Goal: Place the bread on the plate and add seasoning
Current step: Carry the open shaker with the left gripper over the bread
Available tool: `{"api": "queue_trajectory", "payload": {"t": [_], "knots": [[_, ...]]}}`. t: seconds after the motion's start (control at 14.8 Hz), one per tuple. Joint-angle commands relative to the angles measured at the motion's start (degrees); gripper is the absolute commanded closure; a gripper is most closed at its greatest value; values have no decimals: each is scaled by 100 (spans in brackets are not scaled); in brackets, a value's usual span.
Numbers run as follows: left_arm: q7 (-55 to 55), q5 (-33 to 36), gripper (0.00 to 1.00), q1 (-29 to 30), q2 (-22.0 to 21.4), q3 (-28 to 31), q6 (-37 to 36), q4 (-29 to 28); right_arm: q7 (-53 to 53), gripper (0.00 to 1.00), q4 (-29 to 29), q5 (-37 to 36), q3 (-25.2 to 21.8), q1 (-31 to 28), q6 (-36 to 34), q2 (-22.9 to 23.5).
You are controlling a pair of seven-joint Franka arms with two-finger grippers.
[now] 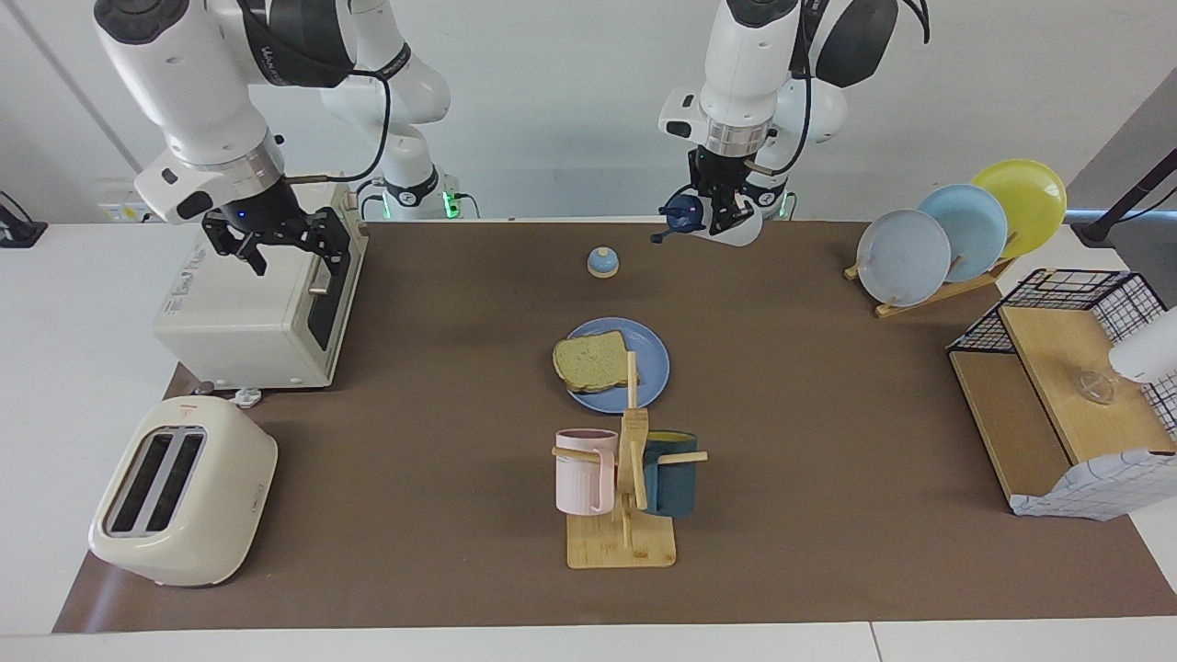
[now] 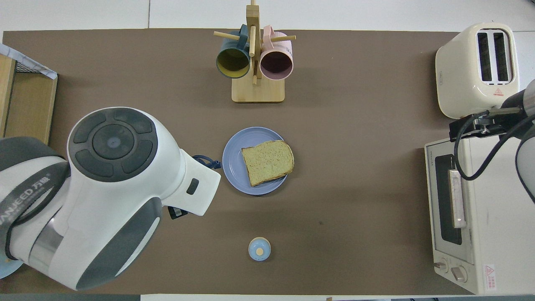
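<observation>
Left fingers [image 1: 715, 213] clenched on the seasoning [image 1: 722, 224], tilted, cap [image 1: 681, 215] toward the plate; right fingers [image 1: 278, 246] released.

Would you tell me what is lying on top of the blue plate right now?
One slice of bread lies on the plate, overhanging the rim toward the right arm's end. Nothing else shows on it; the plate surface under the bread is covered.

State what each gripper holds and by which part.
The left gripper holds the seasoning bottle by its white body, just below the navy cap, in the air. The right gripper holds nothing.
</observation>
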Motion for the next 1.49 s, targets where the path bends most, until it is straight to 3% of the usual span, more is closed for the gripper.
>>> {"api": "queue_trajectory", "payload": {"t": [0.0, 0.41, 1.02, 1.29, 1.42], "knots": [[-231, 318, 83, -73, 511, -56, -172, 438, -91, 0, -90, 1, -157, 7, 19, -28], [-627, 670, 86, -389, 1434, -66, -286, 905, -100, 0, -27, 46, -272, 7, -25, 26], [-979, 1724, 86, -829, 1988, -83, -532, 1054, -232, 0, -27, 63, -316, -20, -16, 35], [-1163, 1970, 86, -987, 2708, -57, -752, 1388, -284, 0, -26, 63, -334, -20, -33, -35], [-1163, 2190, 86, -1109, 2832, -66, -875, 1406, -450, 0, -27, 63, -343, -20, -43, -114]]}}
